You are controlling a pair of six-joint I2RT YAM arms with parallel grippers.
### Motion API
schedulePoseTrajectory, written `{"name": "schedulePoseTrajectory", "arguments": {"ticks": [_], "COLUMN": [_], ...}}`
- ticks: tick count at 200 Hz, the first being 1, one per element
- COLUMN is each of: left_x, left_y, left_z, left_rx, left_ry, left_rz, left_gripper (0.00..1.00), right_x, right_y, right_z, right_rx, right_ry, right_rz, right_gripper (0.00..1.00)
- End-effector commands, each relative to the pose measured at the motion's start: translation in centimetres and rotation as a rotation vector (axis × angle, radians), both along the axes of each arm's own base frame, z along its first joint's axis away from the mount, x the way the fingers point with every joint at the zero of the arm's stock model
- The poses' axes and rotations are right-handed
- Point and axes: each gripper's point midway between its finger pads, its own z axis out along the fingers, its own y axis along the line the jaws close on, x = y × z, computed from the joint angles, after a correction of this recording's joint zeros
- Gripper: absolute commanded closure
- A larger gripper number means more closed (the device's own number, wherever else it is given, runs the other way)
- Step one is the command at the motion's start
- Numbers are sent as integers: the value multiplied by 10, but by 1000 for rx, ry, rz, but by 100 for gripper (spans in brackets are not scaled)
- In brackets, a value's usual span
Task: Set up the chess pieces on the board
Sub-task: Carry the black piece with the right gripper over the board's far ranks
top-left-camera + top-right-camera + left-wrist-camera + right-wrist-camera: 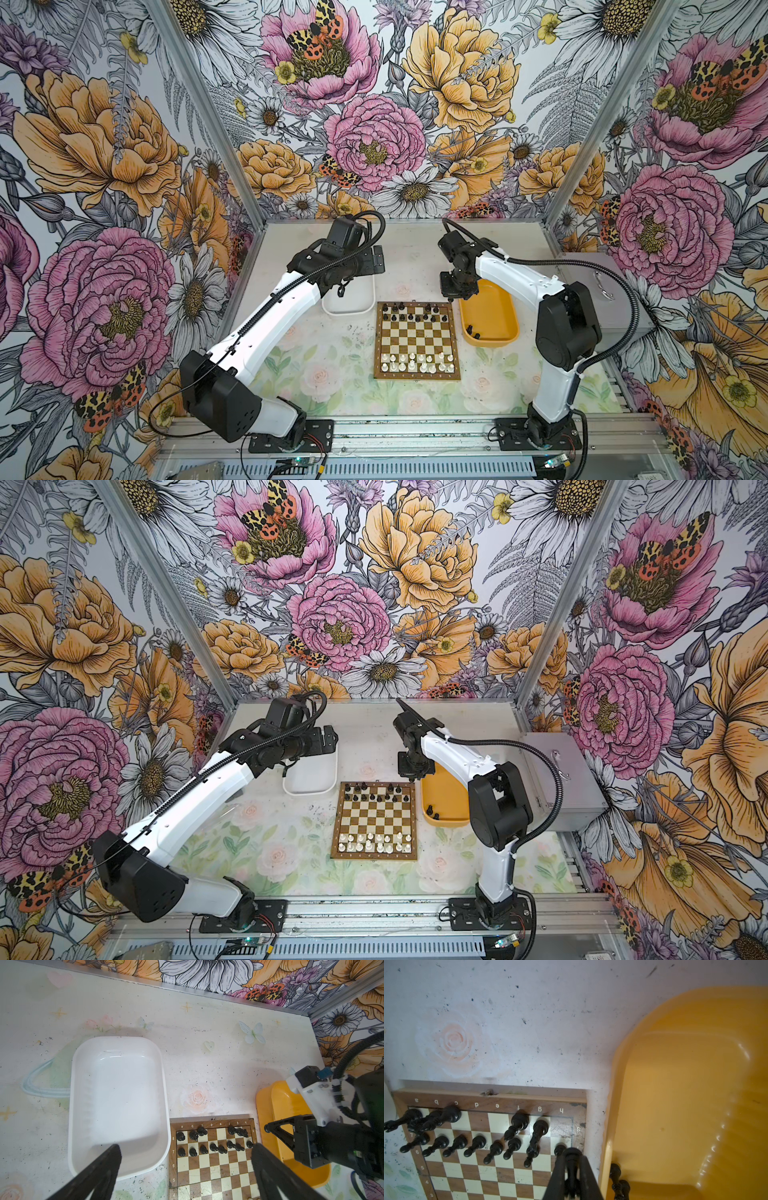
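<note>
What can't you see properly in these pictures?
- Black piece in the right hand: right wrist view, blurred, fingers cover its sides; kind unclear.
- Pieces in the yellow tray: same view, cut by the picture's edge; count unclear.
- White pieces: both top views, too small to name.

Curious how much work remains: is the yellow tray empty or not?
Not empty. Black chess pieces lie in one corner of the yellow tray; the rest of its floor is bare.

Both arms extend forward, left fingers (pixel 99 1169) spread wide, right fingers (pixel 557 1180) pinched close.
</note>
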Motion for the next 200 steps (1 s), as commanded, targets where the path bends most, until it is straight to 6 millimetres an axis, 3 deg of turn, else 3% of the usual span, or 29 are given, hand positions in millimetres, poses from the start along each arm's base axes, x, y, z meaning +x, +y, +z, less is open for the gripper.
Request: {"name": "schedulePoseTrajectory", "arguments": {"ticks": [1,200], "left_x": [0,-3], "left_y": [10,37], "left_z": [12,5], "left_rx": [-23,-31], "left_ry": [-40,-23], "left_rz": [42,70], "left_gripper": [1,1], "right_x": [7,-10], "right_y": [10,22], "right_z": [3,-44], "right_rx": [20,7], "right_ry": [-16,66], "right_rz": [11,-4], "right_gripper": [94,94]}}
